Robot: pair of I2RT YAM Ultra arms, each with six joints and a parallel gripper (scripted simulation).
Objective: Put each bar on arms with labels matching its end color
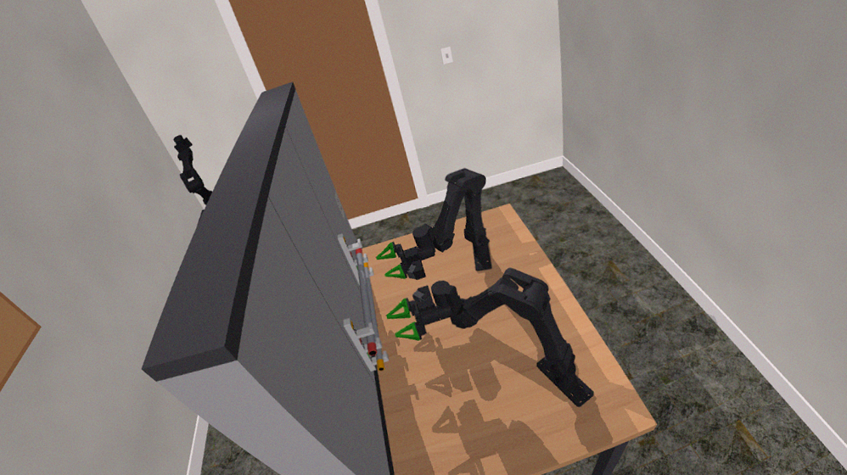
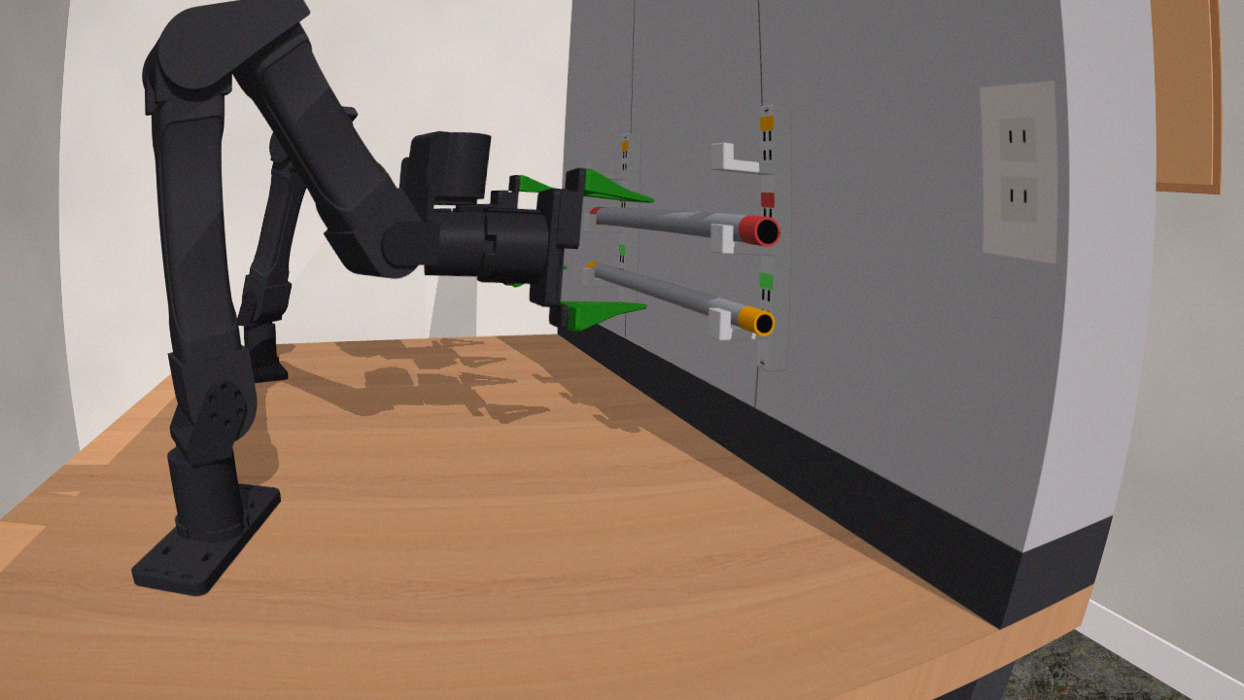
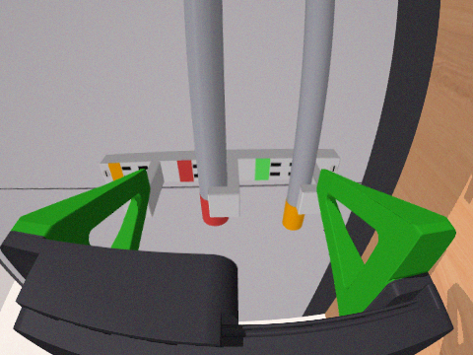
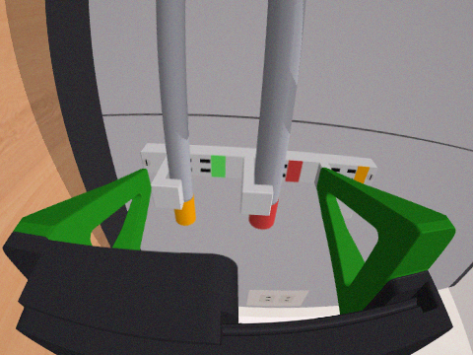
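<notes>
1. The red-ended bar (image 1: 366,306) (image 2: 670,220) (image 3: 209,99) (image 4: 281,99) lies on the rack's (image 1: 348,329) (image 2: 777,348) (image 3: 291,154) (image 4: 222,150) middle, red-labelled pair.
2. The orange-ended bar (image 1: 370,298) (image 2: 661,286) (image 3: 312,99) (image 4: 173,99) lies on the lowest, green-labelled pair; orange labels mark the top pair.
3. The left jaws (image 1: 392,323) (image 2: 564,227) are spread, pinching nothing.
4. The right jaws (image 1: 382,265) (image 2: 648,253) are likewise spread, pinching nothing.
5. Both stand before the rack, above the bench (image 1: 519,416) (image 2: 522,566) (image 3: 458,99) (image 4: 20,148), near its wall-side edge.

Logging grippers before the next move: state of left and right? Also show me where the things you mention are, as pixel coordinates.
Left gripper (image 1: 390,260) (image 3: 234,175): open, holding nothing.
Right gripper (image 1: 401,322) (image 2: 648,253) (image 4: 234,175): open, holding nothing.
</notes>
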